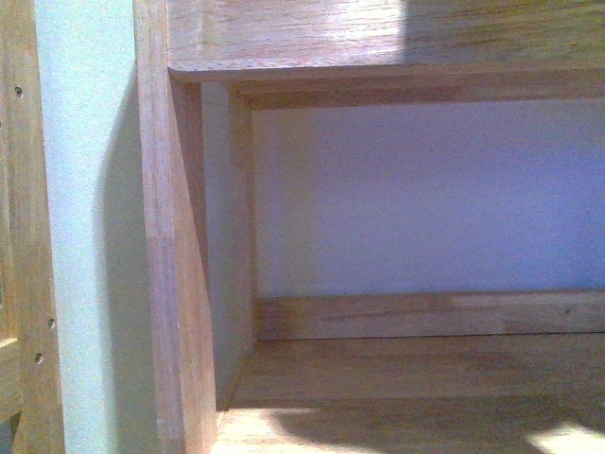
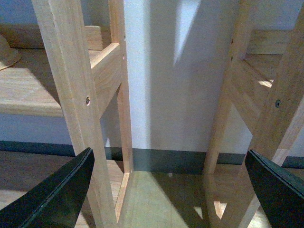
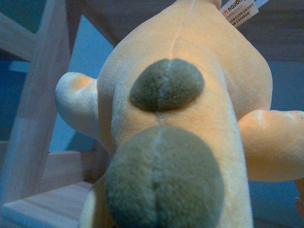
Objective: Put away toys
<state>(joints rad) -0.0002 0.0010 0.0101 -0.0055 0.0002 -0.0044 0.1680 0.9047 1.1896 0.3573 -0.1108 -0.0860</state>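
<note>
The orange-yellow plush animal (image 3: 190, 95) fills the right wrist view, with two grey-brown rounded pads, stubby limbs out to both sides and a white label near its far end. My right gripper is shut on the plush animal; its fingers are hidden behind the toy. In the left wrist view my left gripper (image 2: 173, 190) is open, its two dark fingers (image 2: 57, 194) wide apart with nothing between them, over a wooden floor between two wooden frames. Neither gripper nor the toy shows in the front view.
The front view faces an open wooden shelf compartment (image 1: 416, 369) with a thick side panel (image 1: 175, 284) and a pale back wall. Wooden uprights (image 2: 71, 95) and a second frame (image 2: 256, 109) flank my left gripper. A wooden post (image 3: 38, 95) and shelf board (image 3: 52, 199) stand behind the toy.
</note>
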